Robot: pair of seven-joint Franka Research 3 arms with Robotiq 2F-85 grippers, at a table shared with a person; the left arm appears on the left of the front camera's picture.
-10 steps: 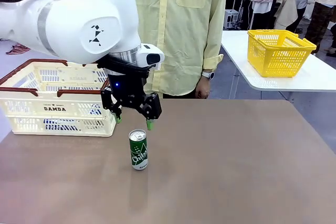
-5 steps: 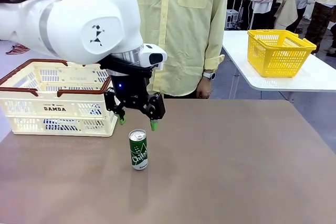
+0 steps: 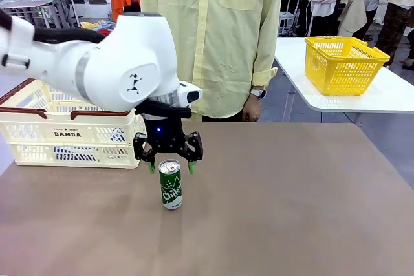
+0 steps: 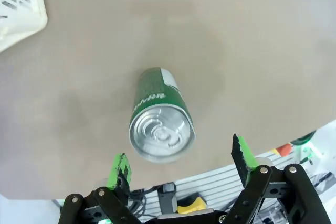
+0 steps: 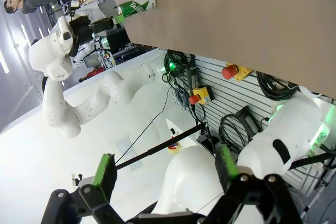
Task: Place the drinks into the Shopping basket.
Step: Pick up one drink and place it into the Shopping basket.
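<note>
The left end effector (image 3: 169,167) hangs straight down over the green can (image 3: 171,184), its jaws spread wide with one green-padded fingertip (image 3: 152,168) on each side of the can's silver top and a gap showing on both sides, so nothing is gripped. In the left wrist view the same end effector (image 4: 181,160) frames the can (image 4: 160,116) from above: the pull-tab lid sits between the two green pads (image 4: 118,169), nearer the left-hand one, and the pads look level with the rim or a touch above it, though the steep angle makes the height hard to judge. The can stands upright on the brown surface (image 3: 291,198), green with white lettering on its side.

Just behind and to the robot's left of the can, the cream slotted Shopping basket (image 3: 65,135) with its dark brown rim and "DAMDA" print sits at the surface's left edge; a corner of it (image 4: 18,3) also shows in the left wrist view, well apart from the can. A person in a pale yellow shirt (image 3: 213,37) stands at the far side. A yellow mesh basket (image 3: 341,63) rests on a separate white table (image 3: 388,95) beyond.

The right end effector (image 5: 165,174) is open too, empty, held off the surface's edge.
</note>
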